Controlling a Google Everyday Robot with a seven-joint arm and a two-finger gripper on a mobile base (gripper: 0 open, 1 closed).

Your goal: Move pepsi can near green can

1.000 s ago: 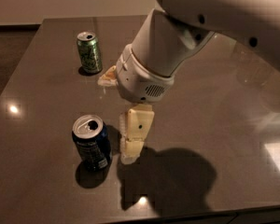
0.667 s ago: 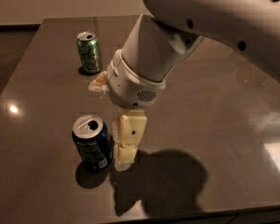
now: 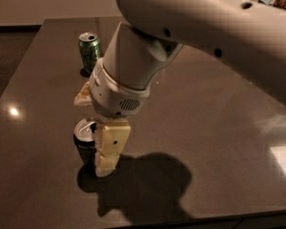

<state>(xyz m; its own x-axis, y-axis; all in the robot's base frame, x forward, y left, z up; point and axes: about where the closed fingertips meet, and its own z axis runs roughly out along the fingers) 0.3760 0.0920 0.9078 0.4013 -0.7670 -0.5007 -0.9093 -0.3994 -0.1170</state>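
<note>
- gripper (image 3: 104,152) is beside the pepsi can (image 3: 85,140) on its right side, still open; it does not clamp it.
- pepsi can stands upright at the surface (image 3: 205,142) front left.
- green can (image 3: 90,51) stands upright well apart, farther back.

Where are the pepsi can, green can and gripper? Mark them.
pepsi can (image 3: 85,144): camera view, dark side wall.
green can (image 3: 90,52): camera view, printed side.
gripper (image 3: 108,147): camera view, cream tip beside pepsi can.

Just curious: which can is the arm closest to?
The dark blue pepsi can in front; the end effector is right beside it. The green can stands far behind.
</note>
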